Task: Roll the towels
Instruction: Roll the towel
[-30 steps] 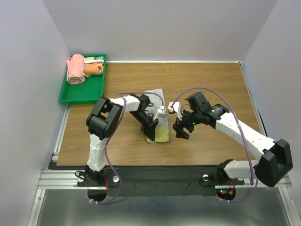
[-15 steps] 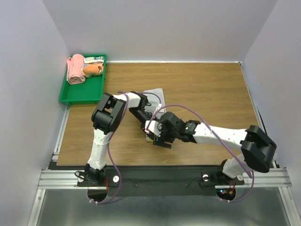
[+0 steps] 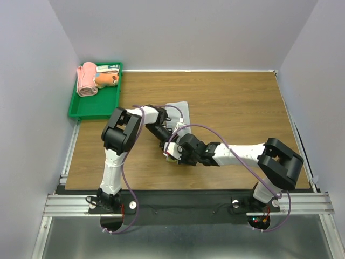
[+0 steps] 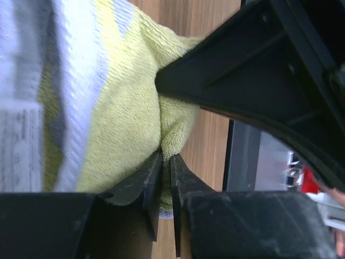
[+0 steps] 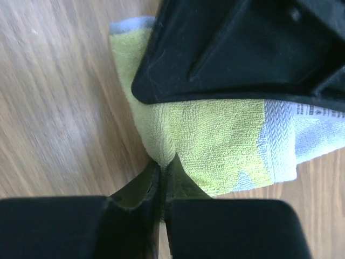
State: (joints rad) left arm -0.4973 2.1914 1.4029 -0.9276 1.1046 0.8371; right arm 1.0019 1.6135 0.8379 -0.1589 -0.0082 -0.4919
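Observation:
A yellow-green towel (image 3: 178, 111) with white and grey stripes lies on the wooden table (image 3: 242, 102), partly hidden under both grippers. My left gripper (image 3: 165, 144) holds its near end. In the left wrist view the jaws (image 4: 166, 162) stand a sliver apart with a fold of towel (image 4: 118, 108) pinched between them. My right gripper (image 3: 174, 151) meets it from the right. In the right wrist view that gripper (image 5: 163, 168) is shut on a ridge of the towel (image 5: 226, 135). Each wrist view shows the other gripper's black finger right above the cloth.
A green tray (image 3: 95, 106) sits at the table's far left corner, holding a rolled pink towel (image 3: 85, 80) and an orange rolled one (image 3: 105, 80). Purple cables loop over both arms. The table's near edge lies just in front of the grippers.
My right arm swung left from beside the towel to its near end and shut on a fold. My left gripper stayed on the towel, its jaws easing slightly.

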